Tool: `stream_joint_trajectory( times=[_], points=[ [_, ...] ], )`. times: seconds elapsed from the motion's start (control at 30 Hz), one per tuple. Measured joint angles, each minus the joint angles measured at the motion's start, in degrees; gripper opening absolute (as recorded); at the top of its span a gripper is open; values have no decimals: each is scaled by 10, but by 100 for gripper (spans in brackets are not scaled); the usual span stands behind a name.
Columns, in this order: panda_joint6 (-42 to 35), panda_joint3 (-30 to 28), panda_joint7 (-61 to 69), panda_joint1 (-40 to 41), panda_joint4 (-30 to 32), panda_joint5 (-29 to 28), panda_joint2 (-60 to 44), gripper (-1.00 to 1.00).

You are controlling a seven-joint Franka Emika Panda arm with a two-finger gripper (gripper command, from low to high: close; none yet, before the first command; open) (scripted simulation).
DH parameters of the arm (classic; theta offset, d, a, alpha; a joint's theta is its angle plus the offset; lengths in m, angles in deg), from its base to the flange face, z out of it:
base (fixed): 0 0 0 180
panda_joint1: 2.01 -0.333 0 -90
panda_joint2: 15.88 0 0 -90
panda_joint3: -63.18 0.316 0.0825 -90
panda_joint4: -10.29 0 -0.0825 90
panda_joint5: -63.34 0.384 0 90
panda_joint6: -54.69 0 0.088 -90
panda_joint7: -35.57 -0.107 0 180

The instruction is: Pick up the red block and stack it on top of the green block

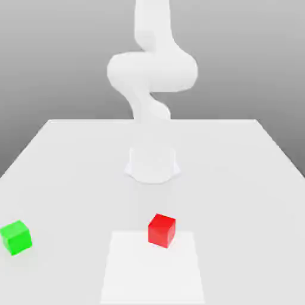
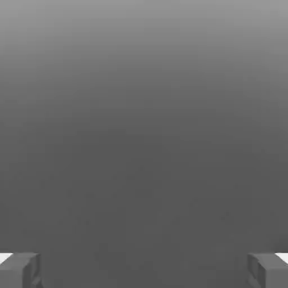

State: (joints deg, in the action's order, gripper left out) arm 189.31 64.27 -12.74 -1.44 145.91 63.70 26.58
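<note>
- red block (image 1: 161, 230): sits flat on the table (image 1: 250, 179), near the front edge in the exterior view, a bit to that view's right of centre. One corner edge faces the camera, so it's rotated slightly. Nothing is touching it.
- It rests on the back edge of a paler rectangular patch (image 1: 152, 271) on the tabletop, towards the patch's right side in the exterior view.
- green block (image 1: 16, 237): also on the table, far over at the exterior view's left, well apart from the red one and roughly level with it in depth. Upright, free, nothing on top.
- Stack not yet done; both blocks lie separately on the surface.
- gripper (image 2: 144, 270): in the hand view the two fingertips (image 2: 19, 270) show at opposite sides of the frame with a wide gap between, so the fingers are spread apart and hold nothing. Between them there's just plain grey gradient.
- Robot arm (image 1: 152, 71): white, rising from its round base (image 1: 152, 164) at mid-table behind the red block, bending and running up out of the exterior frame. Where the hand sits relative to the blocks I can't tell.
</note>
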Motion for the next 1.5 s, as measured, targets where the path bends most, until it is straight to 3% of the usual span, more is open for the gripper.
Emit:
stream_joint_trajectory(
  times=[0.53, 0.63, 0.77, 0.8, 1.03, 1.3, 1.5],
  points=[
    [234, 77, -205, 37, 302, 30, -291, 0],
    [322, 76, -256, 44, 322, -2, -405, 0],
    [400, 25, -297, 5, 315, -53, -499, 0],
    [416, 13, -301, -6, 313, -58, -517, -100],
    [419, 10, -303, -8, 313, -61, -520, -100],
    [290, 30, -254, -8, 334, 8, -370, -100],
    [234, -40, -309, 83, 259, 16, -389, -100]
  ],
)
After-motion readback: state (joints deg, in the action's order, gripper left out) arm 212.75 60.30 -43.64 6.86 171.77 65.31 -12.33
